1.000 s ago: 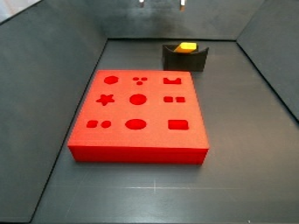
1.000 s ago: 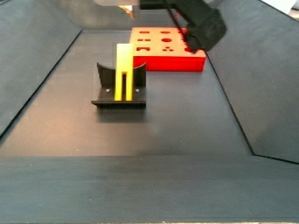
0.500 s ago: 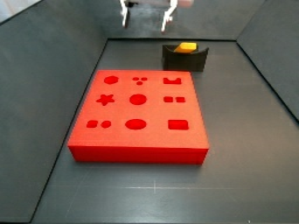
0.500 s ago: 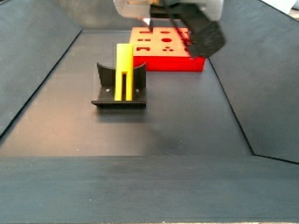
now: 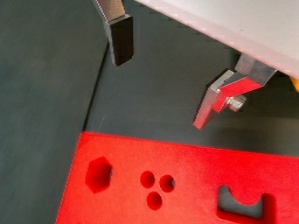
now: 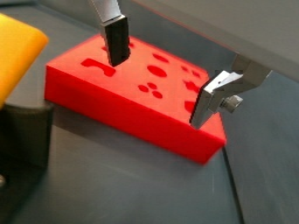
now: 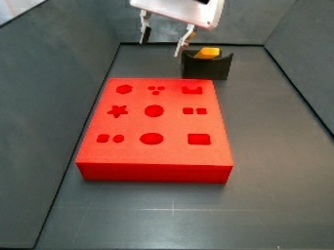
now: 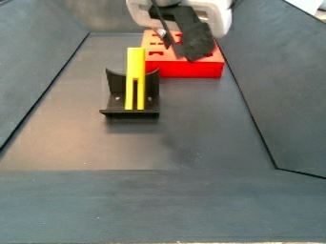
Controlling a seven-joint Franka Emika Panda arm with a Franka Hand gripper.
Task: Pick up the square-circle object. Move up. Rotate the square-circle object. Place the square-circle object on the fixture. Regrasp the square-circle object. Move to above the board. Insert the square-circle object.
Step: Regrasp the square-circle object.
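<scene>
Empty, wide-open gripper (image 7: 162,38) hovers at the fixture's (image 7: 206,66) 10 o'clock; square-circle object (image 8: 135,74) rests on it, regrasp and insertion into board (image 7: 154,130) apparently remaining.

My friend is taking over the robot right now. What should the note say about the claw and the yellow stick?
Claw: open and empty, up in the air between the far end of the board and the fixture. Its fingers hold nothing in both wrist views.
Square-circle object: standing in the fixture, leaning on its upright back, toward the board.
Done: the object is placed on the fixture.
Left: regrasp it, carry it above the board, insert it into its hole. Which hole fits cannot be told from here.
</scene>
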